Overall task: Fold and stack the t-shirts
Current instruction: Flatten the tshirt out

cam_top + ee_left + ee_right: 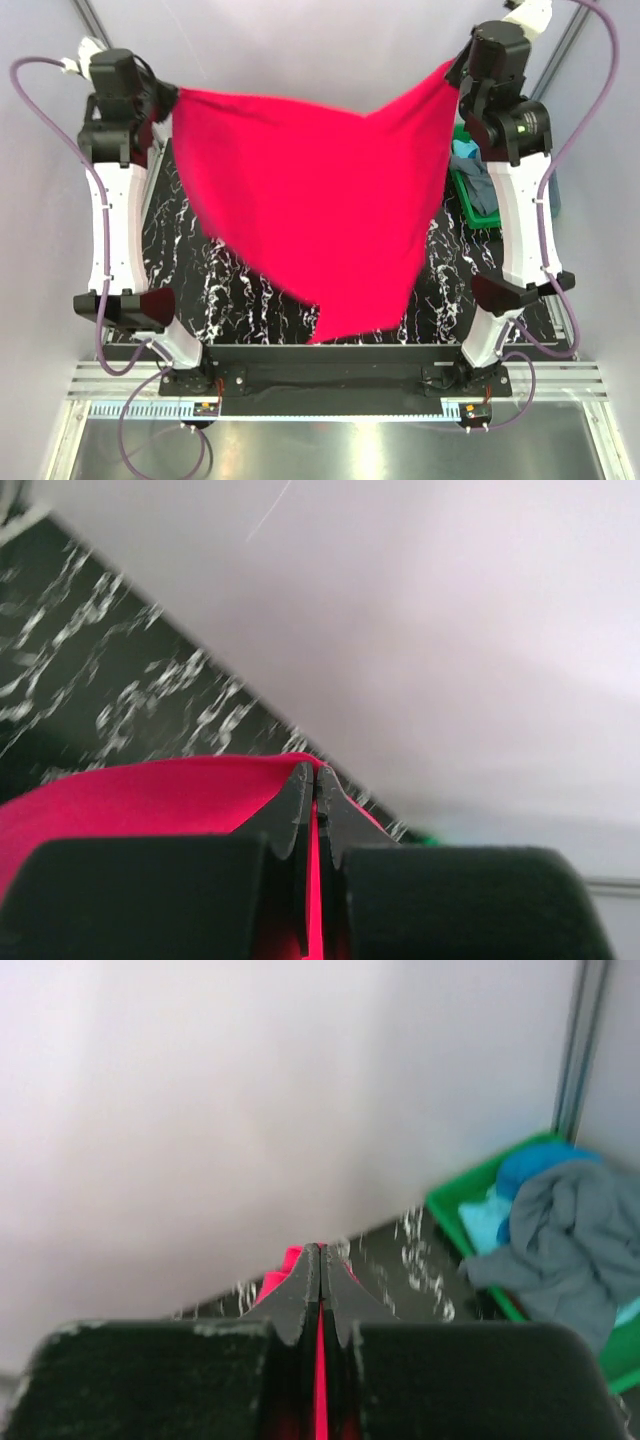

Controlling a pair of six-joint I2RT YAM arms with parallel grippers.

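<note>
The magenta t-shirt point(310, 210) hangs spread in the air between both arms, its lower point drooping toward the near table edge. My left gripper point(172, 100) is shut on its left corner; in the left wrist view the pink cloth point(130, 800) shows pinched between the closed jaws of the left gripper point(315, 772). My right gripper point(455, 72) is shut on the right corner, and a red strip of the shirt point(320, 1380) runs between the closed jaws of the right gripper point(321, 1248). A grey-blue t-shirt point(565, 1235) and a light teal one point(480, 1222) lie crumpled in the green bin point(460, 1195).
The black marbled mat point(230, 290) covers the table under the hanging shirt. The green bin point(470, 195) stands at the right edge beside the right arm. White walls close the far side and both flanks. A metal rail runs along the near edge.
</note>
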